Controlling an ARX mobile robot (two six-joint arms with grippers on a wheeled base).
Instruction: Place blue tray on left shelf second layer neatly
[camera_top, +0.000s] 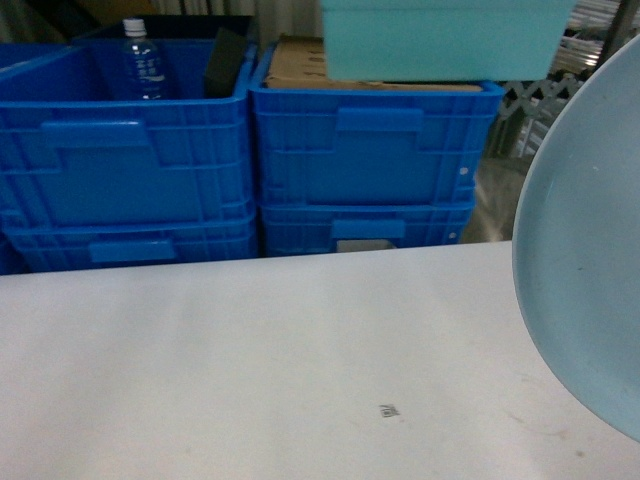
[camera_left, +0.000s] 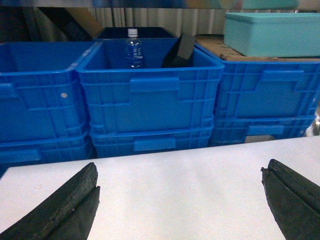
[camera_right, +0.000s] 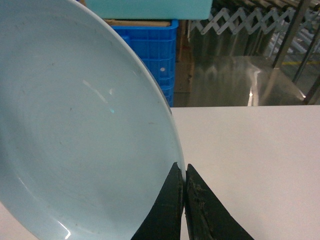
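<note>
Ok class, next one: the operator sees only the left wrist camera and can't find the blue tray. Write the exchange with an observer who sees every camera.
Observer: The right gripper is shut on the rim of the blue tray.
Operator: Is it lying flat?
Observer: No, it is tipped up steeply, at the right edge of the head view.
Operator: Anything else I miss?
Observer: A folding lattice barrier stands right of the blue crates.

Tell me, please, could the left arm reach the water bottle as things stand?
Probably not easily: the left gripper hangs open over the table, and the water bottle stands deep inside a stacked blue crate behind its wall.
</note>
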